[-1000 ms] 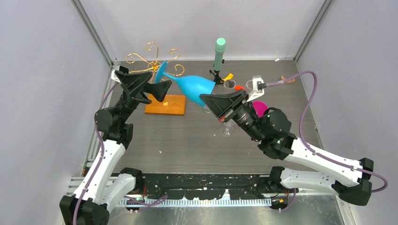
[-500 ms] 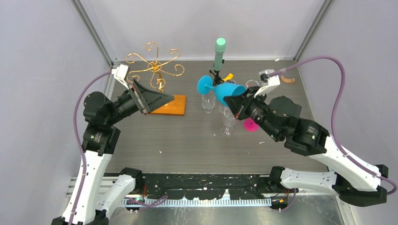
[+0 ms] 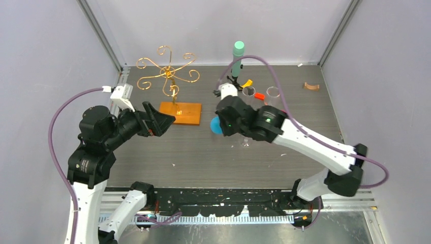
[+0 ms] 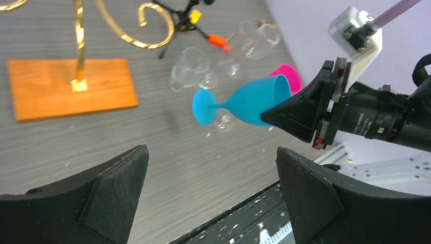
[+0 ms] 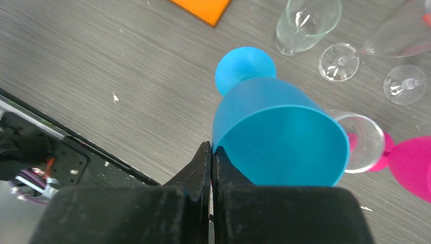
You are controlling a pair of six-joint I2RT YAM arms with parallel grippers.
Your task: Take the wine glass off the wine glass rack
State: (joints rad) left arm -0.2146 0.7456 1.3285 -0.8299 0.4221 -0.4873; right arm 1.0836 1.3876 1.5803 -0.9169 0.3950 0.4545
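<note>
Plain grey walls (image 3: pixel 218 25), dark wood-grain table (image 3: pixel 198 155), even light

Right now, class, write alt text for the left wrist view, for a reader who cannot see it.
The right gripper pinches the rim of a blue wine glass, holding it sideways, clear of the gold wine glass rack at upper left. Clear glasses and a pink glass sit behind it; the left gripper, fingers open, frames the bottom.

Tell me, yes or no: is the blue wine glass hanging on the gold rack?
No: the right gripper holds the blue wine glass by its rim, apart from the gold rack.
</note>
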